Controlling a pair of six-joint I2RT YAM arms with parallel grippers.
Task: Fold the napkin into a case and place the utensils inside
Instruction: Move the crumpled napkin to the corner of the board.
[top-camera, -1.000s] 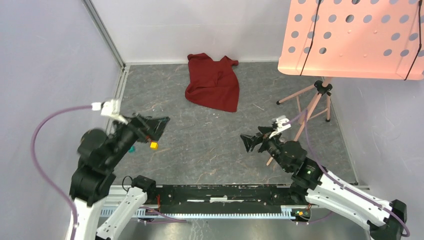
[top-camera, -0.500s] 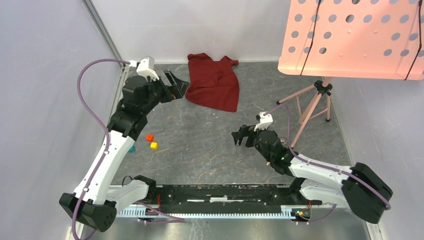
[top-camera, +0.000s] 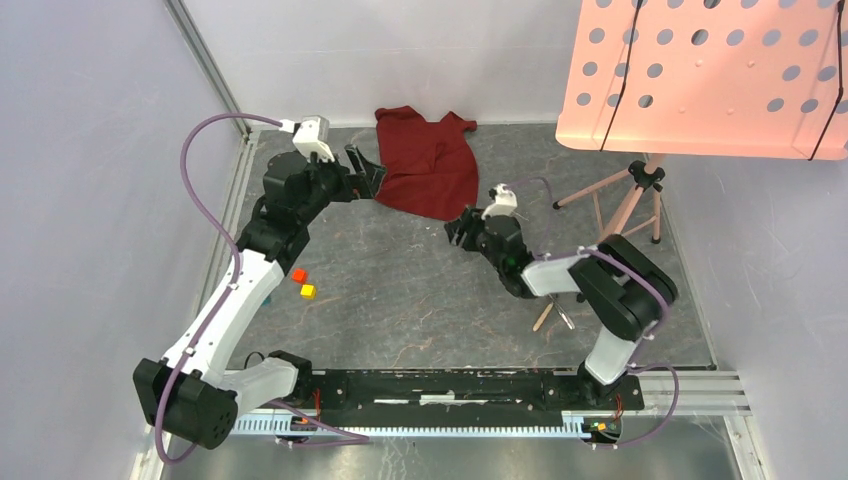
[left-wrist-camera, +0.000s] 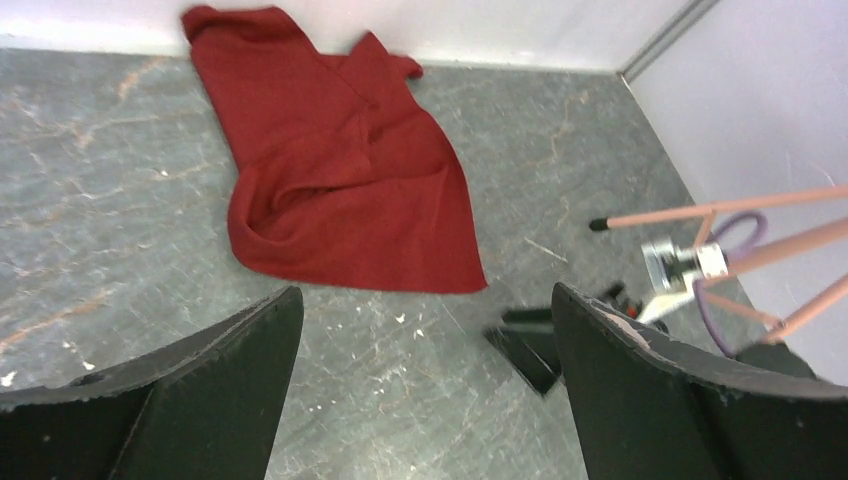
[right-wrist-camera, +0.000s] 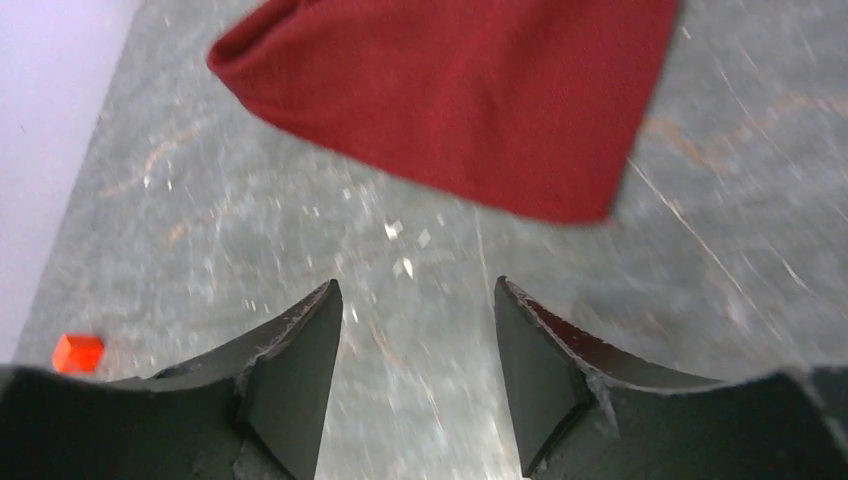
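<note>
Right claw: your right gripper (top-camera: 462, 228) hangs just short of the near corner of the napkin (top-camera: 425, 165), jaws parted and empty.
Left claw: your left gripper (top-camera: 367, 172) is held high above the table, still well short of the cloth, jaws wide, nothing held.
Napkin: rumpled and unfolded, up against the back wall (top-camera: 400, 60).
Risk: pinch a doubled fold and you'll likely drag a wad, not one layer. Both claws are working one small cloth, so mind a collision.
</note>
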